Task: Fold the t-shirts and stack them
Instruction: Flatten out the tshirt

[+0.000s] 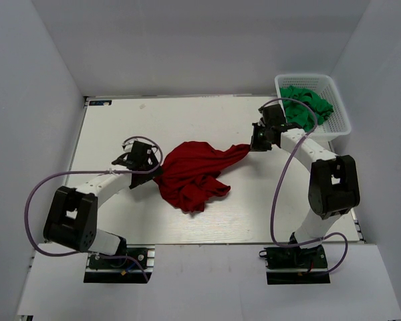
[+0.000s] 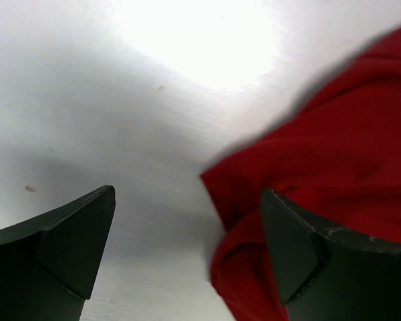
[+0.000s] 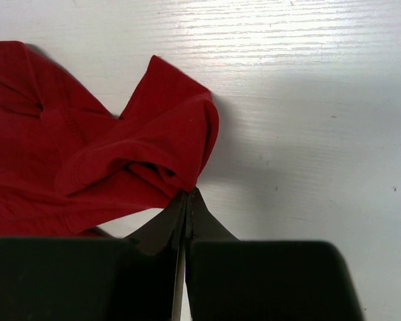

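Barely started tbh. Red t-shirt [image 1: 192, 175] crumpled in middle of desk [image 1: 120, 124], unfolded. Right end effector [image 3: 189, 195] clamped on one edge, left end effector [image 2: 187, 194] spread wide by other. Green t-shirts [image 1: 309, 101] in basket [image 1: 339, 115], far-right corner.

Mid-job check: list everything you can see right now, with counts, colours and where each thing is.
red shirt: one, deep red, crumpled at mid-table, one corner pulled out to the right.
green shirts: count unclear, bright green, heaped in the basket.
basket: one, white lattice, at the table's far right corner.
table: one, white, under the red shirt.
left hand: one, black, open, at the red shirt's left edge.
right hand: one, black, shut on the red shirt's stretched corner, near the basket.
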Action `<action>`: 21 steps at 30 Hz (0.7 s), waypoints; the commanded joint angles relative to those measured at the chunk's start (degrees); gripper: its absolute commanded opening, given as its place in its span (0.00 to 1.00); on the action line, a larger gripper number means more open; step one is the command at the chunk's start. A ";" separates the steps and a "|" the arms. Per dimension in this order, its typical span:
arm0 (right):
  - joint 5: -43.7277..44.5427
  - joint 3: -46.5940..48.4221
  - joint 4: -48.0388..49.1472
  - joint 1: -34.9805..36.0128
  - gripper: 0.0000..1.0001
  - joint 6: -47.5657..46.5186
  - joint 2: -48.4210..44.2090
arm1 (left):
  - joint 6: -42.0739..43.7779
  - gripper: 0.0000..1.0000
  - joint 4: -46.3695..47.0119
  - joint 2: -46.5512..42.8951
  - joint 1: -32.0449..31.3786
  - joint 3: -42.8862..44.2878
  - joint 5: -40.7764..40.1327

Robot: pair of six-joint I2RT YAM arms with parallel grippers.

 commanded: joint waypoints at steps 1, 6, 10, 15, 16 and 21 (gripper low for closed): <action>0.16 2.69 -1.54 -0.50 0.00 -0.22 1.80 | -0.54 0.99 1.24 -0.64 0.48 -0.39 -0.34; -0.19 2.61 -1.46 -0.50 0.00 0.40 2.07 | 4.20 0.94 5.10 3.66 -0.04 -0.39 1.34; -0.28 2.52 -1.46 -0.41 0.00 1.01 1.90 | 8.43 0.85 5.48 8.57 -1.10 0.13 2.84; -0.19 2.08 -1.11 -0.50 0.00 1.54 1.46 | 9.13 0.68 4.58 11.13 -1.10 0.66 1.77; -0.01 2.08 -0.93 -0.50 0.00 1.54 1.37 | 9.14 0.59 5.11 11.14 -1.10 0.66 2.74; 0.08 2.17 -0.84 -0.50 0.00 1.01 1.10 | 11.33 0.20 11.43 10.96 -1.10 -1.62 12.03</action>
